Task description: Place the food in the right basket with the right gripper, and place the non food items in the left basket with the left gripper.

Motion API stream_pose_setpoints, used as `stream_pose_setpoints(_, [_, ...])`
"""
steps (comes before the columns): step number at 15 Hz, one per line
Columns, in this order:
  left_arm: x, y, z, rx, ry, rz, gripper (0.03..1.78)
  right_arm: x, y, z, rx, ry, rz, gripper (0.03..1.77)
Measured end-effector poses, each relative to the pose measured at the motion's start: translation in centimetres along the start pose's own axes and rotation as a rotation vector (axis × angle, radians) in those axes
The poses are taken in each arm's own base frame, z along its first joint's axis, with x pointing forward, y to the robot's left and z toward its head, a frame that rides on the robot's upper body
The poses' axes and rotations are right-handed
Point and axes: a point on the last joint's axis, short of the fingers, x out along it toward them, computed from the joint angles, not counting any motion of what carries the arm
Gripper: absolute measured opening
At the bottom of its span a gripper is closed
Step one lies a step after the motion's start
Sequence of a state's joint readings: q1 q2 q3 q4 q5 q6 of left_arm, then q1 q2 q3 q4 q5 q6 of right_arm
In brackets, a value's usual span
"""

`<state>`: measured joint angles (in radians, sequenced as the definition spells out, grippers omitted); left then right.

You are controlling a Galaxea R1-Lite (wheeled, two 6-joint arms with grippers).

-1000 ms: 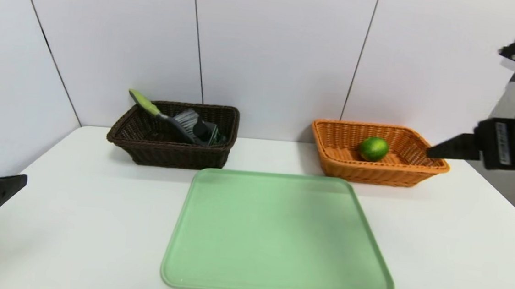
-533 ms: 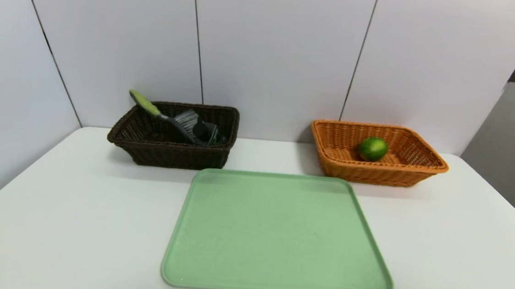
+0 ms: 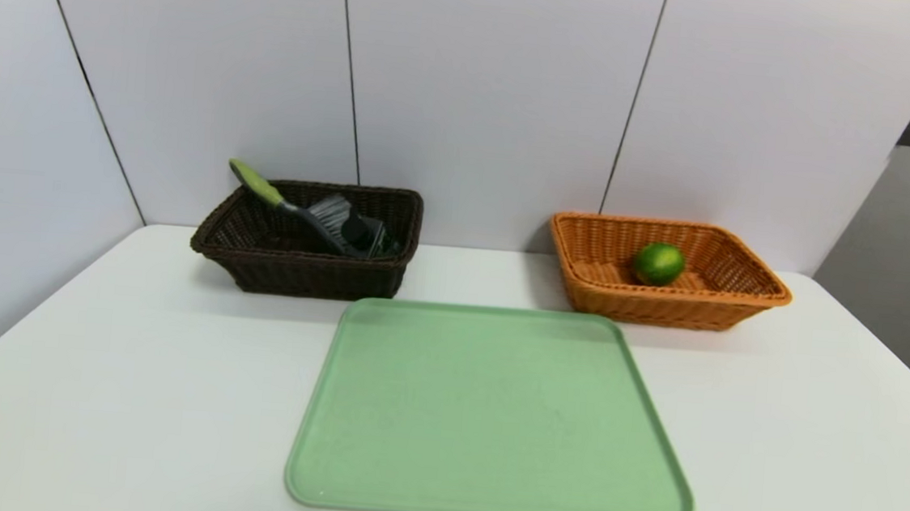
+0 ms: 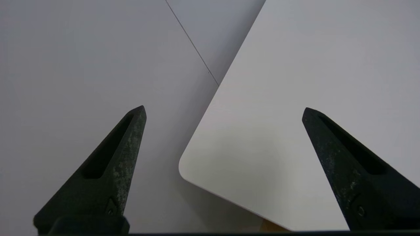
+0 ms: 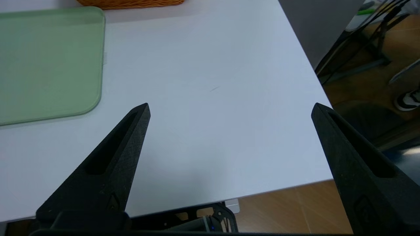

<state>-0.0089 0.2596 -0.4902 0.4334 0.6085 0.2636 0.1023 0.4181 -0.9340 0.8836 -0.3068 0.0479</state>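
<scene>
Table (image 3: 127, 392): white, filling the lower half of my head view, with pale wall panels (image 3: 484, 87) rising behind it.
Tray (image 3: 491, 413): pale green, bare, lying flat in the lower centre of the head view; two rounded corners of it show in my right wrist view.
Left basket (image 3: 291, 271): dark brown wicker, left of centre in the head view, against the wall and just beyond the tray's far left corner.
Right basket (image 3: 662, 304): orange-tan wicker, right of centre in the head view, level with the dark one and well apart from it.
My left gripper (image 4: 223, 113): out of the head view; in its own wrist view my two black fingers stand wide apart with nothing between them, over a rounded corner of the table.
My right gripper (image 5: 229, 109): also out of the head view; fingers spread wide and holding nothing, over the table edge beside the tray.
Brush (image 3: 300, 211): in the left basket, olive-green handle sticking up over the back left rim, grey bristles toward the basket's middle.
Black bottle (image 3: 363, 234): in the left basket, right beside the bristles; I cannot make out its shape clearly.
Food (image 3: 659, 263): a glossy green lime resting inside the right basket, near its middle.
</scene>
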Motion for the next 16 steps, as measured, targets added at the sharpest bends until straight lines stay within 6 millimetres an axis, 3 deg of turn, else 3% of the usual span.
stream_pose_setpoints(3, [0.0, -0.8, -2.7, 0.047, -0.013, -0.020, 1.69, -0.9, 0.1, -2.8, -0.050, -0.023, -0.056, 1.69])
stream_pose_setpoints(7, [-0.2, -1.6, -4.7, 0.038, -0.086, -0.169, 1.69, -0.7, 0.4, -6.5, -0.060, -0.074, -0.068, 1.69])
stream_pose_setpoints(13, [1.1, -3.8, -6.0, -0.076, -0.353, -0.473, 1.69, 5.0, 1.8, -10.1, -0.162, -0.349, -0.051, 1.69])
stream_pose_setpoints(16, [1.7, -5.0, -7.0, -0.083, -0.390, -0.601, 1.69, 7.4, 2.4, -11.7, -0.188, -0.424, -0.042, 1.69])
